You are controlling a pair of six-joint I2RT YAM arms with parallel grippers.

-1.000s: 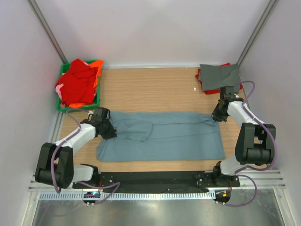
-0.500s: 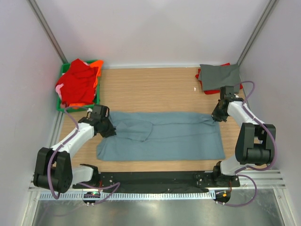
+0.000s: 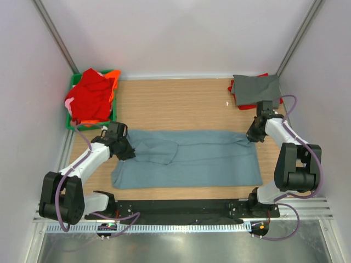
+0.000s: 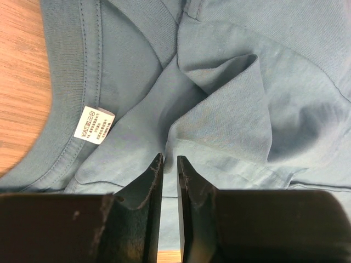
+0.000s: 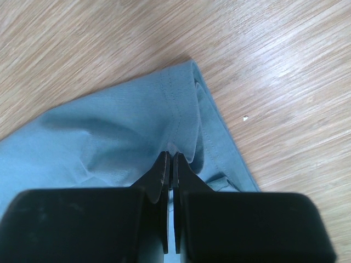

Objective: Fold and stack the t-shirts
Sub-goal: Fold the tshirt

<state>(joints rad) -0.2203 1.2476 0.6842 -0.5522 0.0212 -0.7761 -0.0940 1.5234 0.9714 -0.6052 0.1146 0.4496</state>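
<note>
A dusty blue-grey t-shirt (image 3: 192, 159) lies spread flat across the middle of the wooden table, folded into a long band. My left gripper (image 3: 130, 154) rests on its left end by the collar; in the left wrist view the jaws (image 4: 170, 160) stand a narrow gap apart over a fold of the shirt (image 4: 236, 109), with nothing pinched between them. My right gripper (image 3: 250, 137) is at the shirt's far right corner, shut on a pucker of the hem (image 5: 170, 156). A darker grey t-shirt (image 3: 255, 87) lies folded at the back right.
A green crate (image 3: 113, 118) at the back left holds a heap of red and orange shirts (image 3: 90, 96). A red cloth edge (image 3: 232, 86) shows under the grey shirt. A white label (image 4: 94, 123) sits inside the collar. White walls close in on both sides.
The left arm rose slightly, then its jaws parted a little. The shirt's near left corner settled slightly outward. The right arm stayed still.
</note>
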